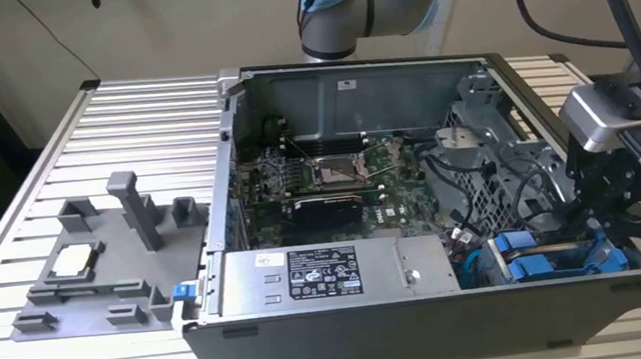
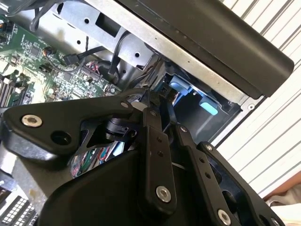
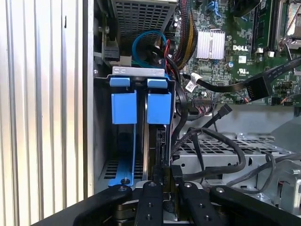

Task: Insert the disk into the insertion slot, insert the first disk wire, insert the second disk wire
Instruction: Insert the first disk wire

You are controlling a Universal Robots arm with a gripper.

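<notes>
Disk [image 3: 157, 141], seen edge-on in the first wrist view, stands in the insertion slot [image 3: 146, 141] of the grey drive cage [image 3: 136, 70], with its blue end tab [image 3: 159, 107] at the end away from the arm. I read the gripper [image 3: 165, 169] as narrow, its black fingers [image 3: 151, 193] pinched on a black cable's connector at the near edge of the disk. A second blue carrier [image 3: 124, 107] occupies the bay just beside it. Black cables [image 3: 221, 141] lie over the perforated panel [image 3: 211, 149] next to the cage. In the exterior view the cage sits inside the open computer case [image 1: 427, 327], toward the exterior view's right, beside the grey power-supply box [image 1: 329, 274]. The case rests on a slatted table [image 1: 118, 127].
</notes>
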